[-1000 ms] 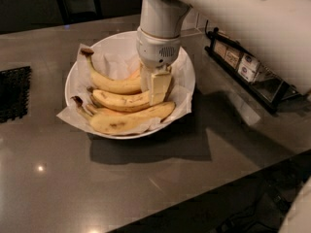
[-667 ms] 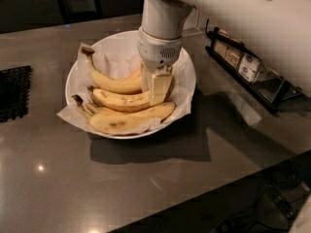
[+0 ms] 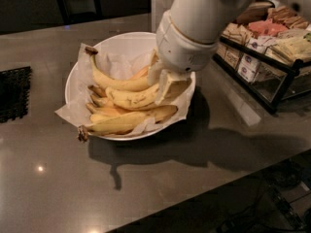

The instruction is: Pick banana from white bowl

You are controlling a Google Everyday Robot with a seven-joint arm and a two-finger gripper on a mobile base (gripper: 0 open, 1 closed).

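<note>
Your gripper (image 3: 166,84) hangs from the white arm (image 3: 204,13) over the right side of the white bowl (image 3: 74,81), low among the fruit and right at the right-hand end of the banana (image 3: 131,98) in the middle of the pile. It has closed on that banana. The banana's long axis runs left to right, roughly parallel to the front edge of the worktop (image 3: 204,178). Its blunt end points toward the left edge and its other end is hidden at the gripper's fingers. It curves gently, belly toward the front. Behind it the back banana (image 3: 114,84) arcs with its dark stem up at the bowl's back-left rim. The front banana (image 3: 129,122) lies nearly parallel to the middle one, its stem poking over the front-left rim. All rest on the paper liner (image 3: 73,111), which spills over the rim. The bowl stands mid-worktop, nearer the back edge. A black mat (image 3: 14,93) lies at the left edge, and a rack of packets (image 3: 265,52) stands at the back-right corner.
</note>
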